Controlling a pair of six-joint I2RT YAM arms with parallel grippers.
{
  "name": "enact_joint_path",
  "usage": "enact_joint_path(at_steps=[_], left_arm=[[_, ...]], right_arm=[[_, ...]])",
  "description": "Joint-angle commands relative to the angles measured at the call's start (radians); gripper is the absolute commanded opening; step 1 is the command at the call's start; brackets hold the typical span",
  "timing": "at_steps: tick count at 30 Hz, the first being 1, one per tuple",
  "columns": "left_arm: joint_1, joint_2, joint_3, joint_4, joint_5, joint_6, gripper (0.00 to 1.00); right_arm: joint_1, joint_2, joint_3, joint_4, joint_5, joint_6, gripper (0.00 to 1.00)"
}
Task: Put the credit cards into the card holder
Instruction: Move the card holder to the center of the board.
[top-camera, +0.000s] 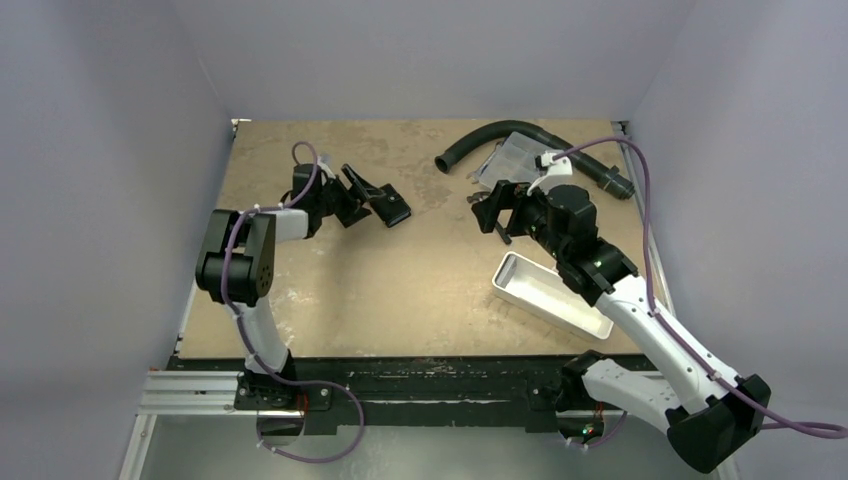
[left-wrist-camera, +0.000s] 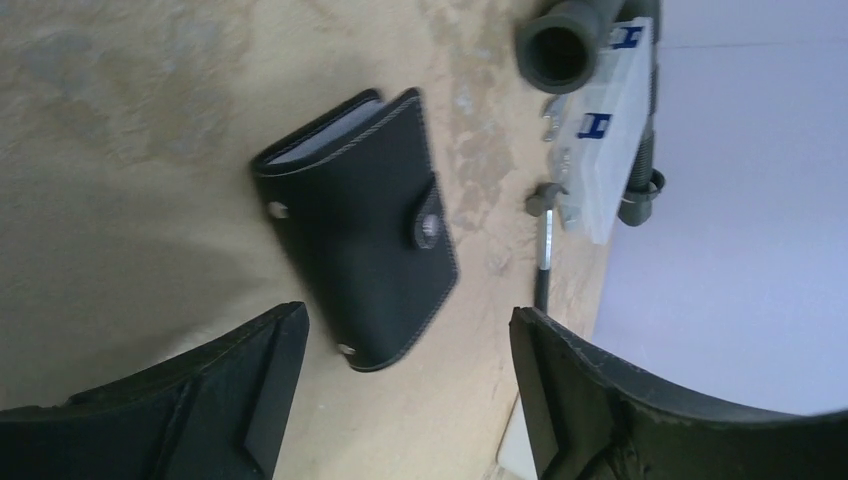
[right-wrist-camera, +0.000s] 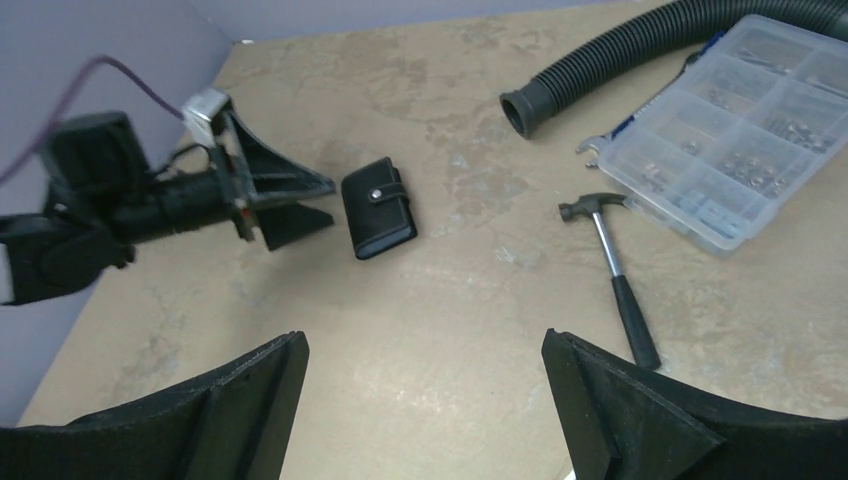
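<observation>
Soft even light, faint shadows, blurred near edges

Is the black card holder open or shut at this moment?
Shut. The card holder lies folded on the table, and its strap is snapped over the front cover.

There is one black card holder. There is one hammer. There is one long black hose. There is one clear box. There is one white tray. There are two robot arms, a left arm and a right arm.
</observation>
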Motion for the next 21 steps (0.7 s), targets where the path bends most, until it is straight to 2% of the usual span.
enact_joint_path(at_steps=[1,5,15,17,21], left_arm=[[0.008,0.07,-0.005,0.11,0.027,-0.057,0.76],[0.008,0.089,0.013,0.035,-0.042,0.002,0.68],[-0.008,0.184,0.088,-0.078,-0.09,0.075,0.6],[-0.024,0.206,0.123,-0.131,-0.091,0.104,0.6],[-0.075,0.277,0.224,-0.292,-0.113,0.184,0.49]], right_arm=[[0.002,-0.017,0.013,0.076,-0.066,0.035,0.99],[0.002,-0.053,-0.005,0.082,-0.059,0.044,0.99],[0.002,-0.024,-0.006,0.096,-0.09,0.068,0.99],[0.003,-0.002,-0.029,0.149,-0.12,0.082,0.99],[0.007,0.128,-0.058,0.301,-0.161,0.109,0.99]])
